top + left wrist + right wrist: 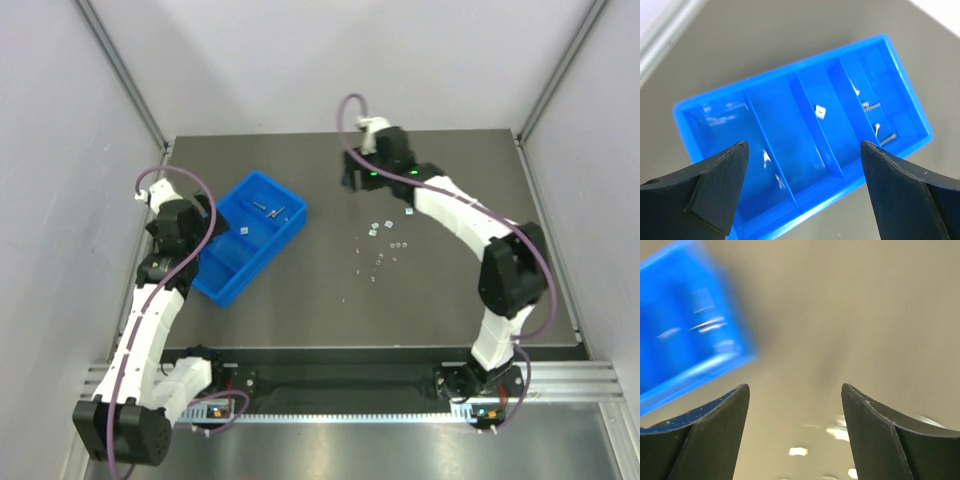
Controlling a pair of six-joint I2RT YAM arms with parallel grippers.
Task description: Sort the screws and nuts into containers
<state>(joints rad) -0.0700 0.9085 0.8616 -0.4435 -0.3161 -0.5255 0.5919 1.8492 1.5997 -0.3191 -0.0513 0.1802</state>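
in the top view the blue tray (225, 281) lies slanted on the dark worktop (300, 300), left of the middle of the frame. its end compartment, toward the upper right, holds the screws (270, 211), a few thin silver pieces close together. in the compartment beside it lies one single nut (243, 230). the other nuts (381, 243) are scattered loose on the worktop right of the middle, well apart from the tray.

the left arm (150, 310) reaches up along the left side, and its wrist is just beside the left edge of the tray. the left jaws are spread wide with nothing between them; in the left wrist view the tray with its four compartments shows in the gap.

the right arm (460, 215) bends from the lower right to the upper middle of the frame. the right jaws are also spread and hold nothing. in the right wrist view the tray is a blurred blue shape in the upper left, and the bright specks at the bottom edge are too blurred to tell.
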